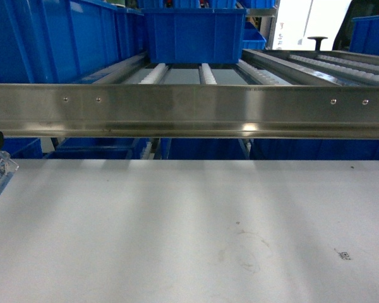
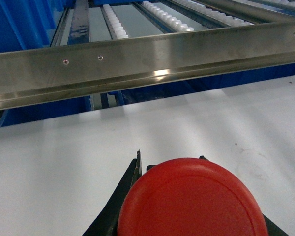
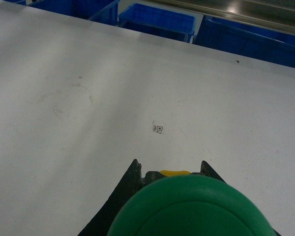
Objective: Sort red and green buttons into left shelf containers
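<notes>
— Which step are we at?

— Carrying, I'd judge. The left gripper has its black fingers closed around the red button, held above the white surface in front of the steel rail. The right gripper likewise clamps the green button over the surface, near a small printed marker.

— And next?

— Both need lifting over that rail toward the blue tubs stacked at the left of the roller shelf (the head view catches only the button's translucent block at its left edge). The left arm is nearer; the right must cross over.

— Materials?

— Smooth domed plastic caps, matte; brushed, reflective metal rail with rivets; white plastic rollers; glossy rigid tubs; a scuffed, faintly stained surface.
</notes>
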